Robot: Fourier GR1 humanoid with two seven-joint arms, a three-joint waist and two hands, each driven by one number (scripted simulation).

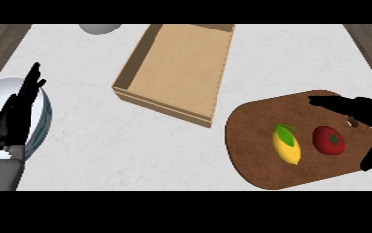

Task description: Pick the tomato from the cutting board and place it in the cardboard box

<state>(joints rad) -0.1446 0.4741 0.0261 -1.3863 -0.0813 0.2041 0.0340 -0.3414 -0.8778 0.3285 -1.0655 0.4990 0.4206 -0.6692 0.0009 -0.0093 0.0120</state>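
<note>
Round red tomato (pixel 329 139) with a green stem star, lying on the dark brown rounded wooden cutting board (pixel 254 129), just below the dark fingers of the right robot hand (pixel 347 105). Right robot hand reaching in from the right edge over the board's upper right part, fingers stretched out and released, grasping nothing, not seen touching the tomato. Yellow lemon (pixel 286 145) with a green leaf, just to the left of the tomato on the same board, a little farther from that hand. Open, shallow tan cardboard box (pixel 178 70), up and to the left of the right robot hand, well apart from it, resting on the pale marbled tabletop (pixel 131 143) and holding nothing visible. Left robot hand (pixel 20 106) at the left edge, fingers up and relaxed, over a blue and white bowl (pixel 40 124). Part of a grey rounded object (pixel 100 28) at the top, left of the box.
</note>
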